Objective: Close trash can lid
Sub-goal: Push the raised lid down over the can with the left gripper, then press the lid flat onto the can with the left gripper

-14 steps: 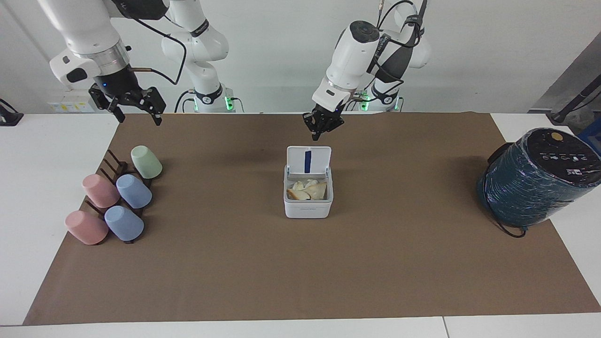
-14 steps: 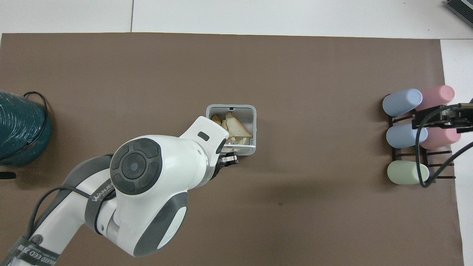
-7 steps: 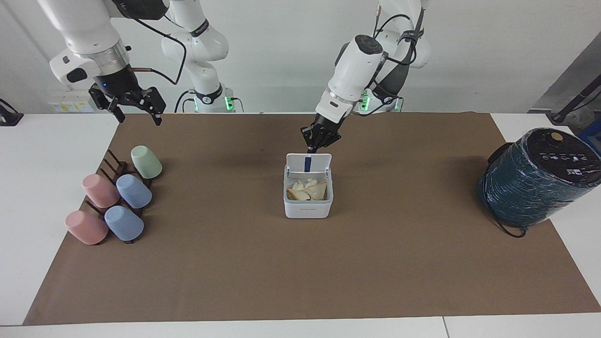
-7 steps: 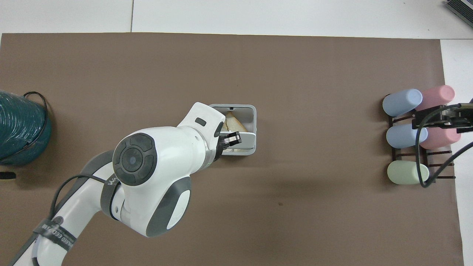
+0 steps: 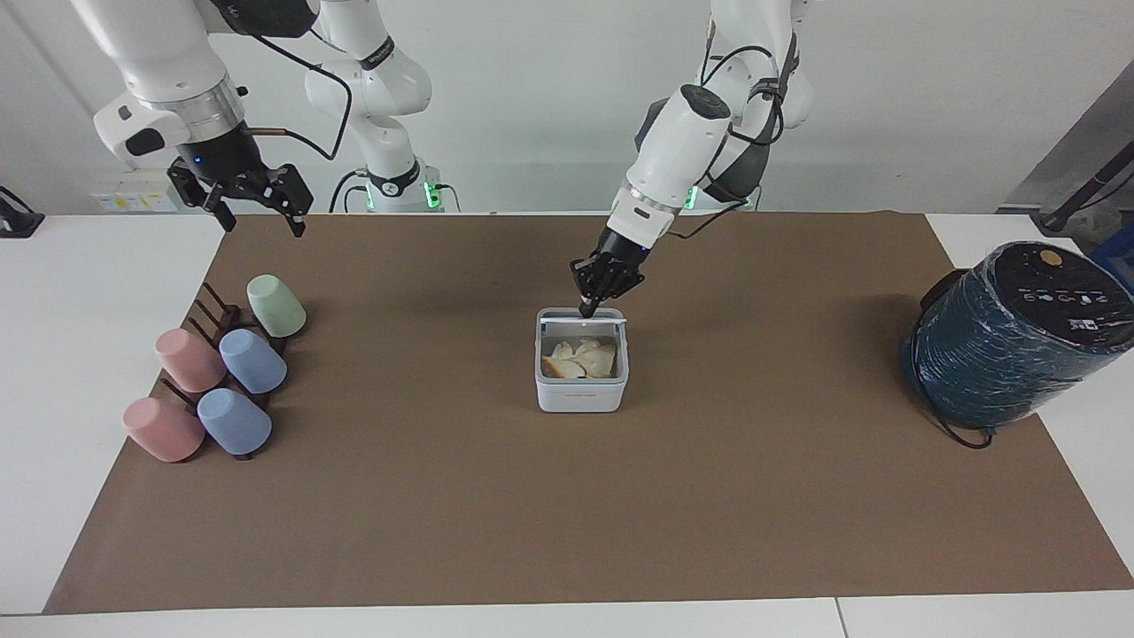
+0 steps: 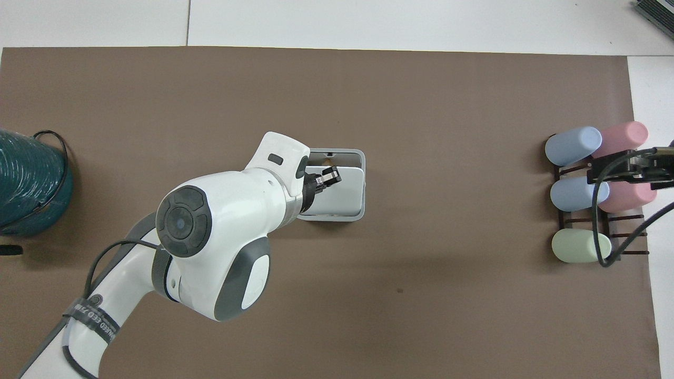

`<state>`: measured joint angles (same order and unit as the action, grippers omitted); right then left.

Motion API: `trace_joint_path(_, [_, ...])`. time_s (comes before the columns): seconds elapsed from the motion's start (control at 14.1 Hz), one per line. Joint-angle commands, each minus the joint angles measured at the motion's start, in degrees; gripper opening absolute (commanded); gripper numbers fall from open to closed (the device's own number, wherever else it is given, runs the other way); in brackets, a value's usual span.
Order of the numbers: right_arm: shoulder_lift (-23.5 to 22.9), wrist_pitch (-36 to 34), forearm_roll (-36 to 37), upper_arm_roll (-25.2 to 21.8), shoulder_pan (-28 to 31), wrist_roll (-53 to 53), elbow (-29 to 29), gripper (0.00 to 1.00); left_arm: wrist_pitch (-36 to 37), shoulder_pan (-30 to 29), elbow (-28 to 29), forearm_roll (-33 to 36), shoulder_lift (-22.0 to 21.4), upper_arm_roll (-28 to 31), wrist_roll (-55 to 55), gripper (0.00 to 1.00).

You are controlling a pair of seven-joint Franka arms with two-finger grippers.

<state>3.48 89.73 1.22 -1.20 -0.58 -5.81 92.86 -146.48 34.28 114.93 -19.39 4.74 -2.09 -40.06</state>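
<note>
The white square trash can (image 5: 581,390) stands mid-table on the brown mat, with crumpled pale scraps (image 5: 580,359) showing inside. Its lid (image 5: 611,320) is tilted far down over the opening and appears edge-on in the facing view. From overhead the lid (image 6: 345,192) covers most of the trash can (image 6: 360,156), leaving a slit at the edge farthest from the robots. My left gripper (image 5: 587,309) is shut, its fingertips resting on the lid's top; it also shows overhead (image 6: 330,175). My right gripper (image 5: 259,213) waits open in the air above the cup rack.
A dark rack (image 5: 213,310) with several pastel cups lying on it sits at the right arm's end of the table. A large dark teal wrapped cylinder (image 5: 1010,341) stands at the left arm's end. The brown mat (image 5: 567,514) covers most of the table.
My left gripper moved forward, nearly level, against the upright lid and pushed it over. The lid swung from standing open to nearly flat over the can. The right arm stayed still.
</note>
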Motion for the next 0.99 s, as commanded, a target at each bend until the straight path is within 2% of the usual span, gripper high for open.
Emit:
trace_joint_path(0.0, [1.2,0.3,0.1,0.2,0.2,1.2,1.1,1.00,-2.6,-0.4,0.1,-1.6,1.2,-0.3,0.0,0.00])
trace_joint_path(0.92, [1.2,0.3,0.2,0.2,0.2,1.2,1.2,1.00,-6.4,-0.2,-0.1,-1.6,6.6,-0.3,0.1,0.00])
